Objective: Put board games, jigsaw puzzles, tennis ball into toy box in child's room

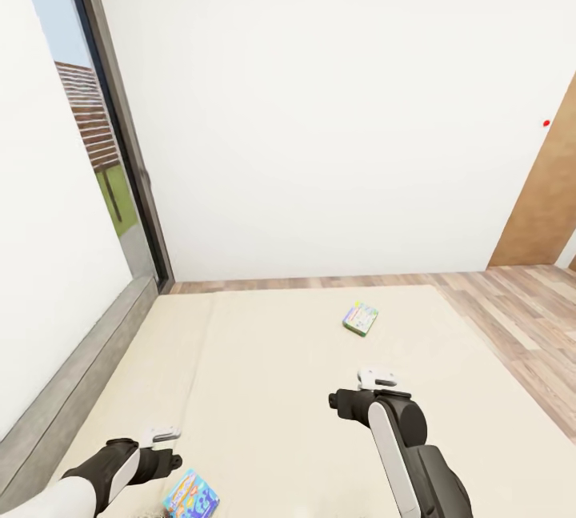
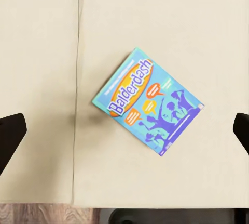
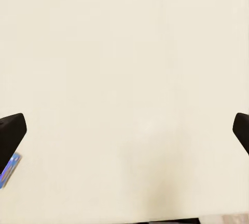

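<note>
left pincer [image 2: 124,130] hangs wide open right over the blue game box [image 2: 148,102] lying flat on the bed [image 1: 264,390], lined up to pinch it, while the right pincer [image 3: 124,128], also wide, hovers over bare mattress short of the green-edged box [image 1: 361,318].

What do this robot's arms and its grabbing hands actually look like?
Each arm has smooth white shell segments joined by black, rounded joints, with a small white bracket near the wrist. The left gripper and right gripper each have two plain black, blunt-tipped fingers. No loose cables or markings are visible.
</note>
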You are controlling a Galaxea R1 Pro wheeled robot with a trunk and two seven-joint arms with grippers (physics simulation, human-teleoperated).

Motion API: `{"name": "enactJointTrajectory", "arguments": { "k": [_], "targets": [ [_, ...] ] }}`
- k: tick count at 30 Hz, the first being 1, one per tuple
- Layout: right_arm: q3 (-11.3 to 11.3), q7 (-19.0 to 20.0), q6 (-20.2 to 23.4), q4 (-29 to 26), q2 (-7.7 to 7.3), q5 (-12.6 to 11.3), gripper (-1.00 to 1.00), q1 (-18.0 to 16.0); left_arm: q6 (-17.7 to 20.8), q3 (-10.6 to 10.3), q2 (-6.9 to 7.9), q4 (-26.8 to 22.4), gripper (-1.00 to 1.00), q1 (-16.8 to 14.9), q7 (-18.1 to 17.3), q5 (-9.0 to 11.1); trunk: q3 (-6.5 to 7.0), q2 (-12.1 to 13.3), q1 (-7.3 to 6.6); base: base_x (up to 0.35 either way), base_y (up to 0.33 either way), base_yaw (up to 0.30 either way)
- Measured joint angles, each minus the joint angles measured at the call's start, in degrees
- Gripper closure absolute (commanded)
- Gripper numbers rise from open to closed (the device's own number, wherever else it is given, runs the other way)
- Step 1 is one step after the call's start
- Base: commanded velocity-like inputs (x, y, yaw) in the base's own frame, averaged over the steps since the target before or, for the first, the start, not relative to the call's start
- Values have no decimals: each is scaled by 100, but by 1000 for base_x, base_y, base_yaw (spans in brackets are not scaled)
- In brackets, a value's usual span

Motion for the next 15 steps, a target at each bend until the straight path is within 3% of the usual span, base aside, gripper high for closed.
{"name": "enactJointTrajectory", "arguments": {
  "k": [15],
  "targets": [
    [6,5,-11,7,0,-4,-100,2,202,-12,-43,-781,-100,-8,29,-7,-140,0,0,0,0,0]
  ]
}}
